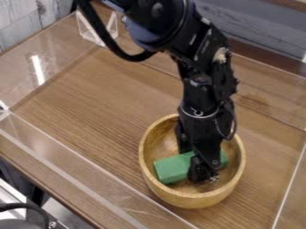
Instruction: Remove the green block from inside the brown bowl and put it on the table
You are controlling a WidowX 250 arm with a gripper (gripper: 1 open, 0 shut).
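The brown bowl (153, 146) sits on the table (96, 98) at the front right. Inside it lies the green block (173, 167), its left part showing and the part right of its middle covered by the gripper. The black arm comes down from the upper middle, and my gripper (203, 168) is low inside the bowl, shut on the green block around its middle. The block still rests on the bowl's inner surface.
Clear acrylic walls edge the table, one along the front left (72, 170) and one at the back left (48, 45). Bare wood-grain tabletop stretches left of and behind the bowl. The table's right edge lies close to the bowl.
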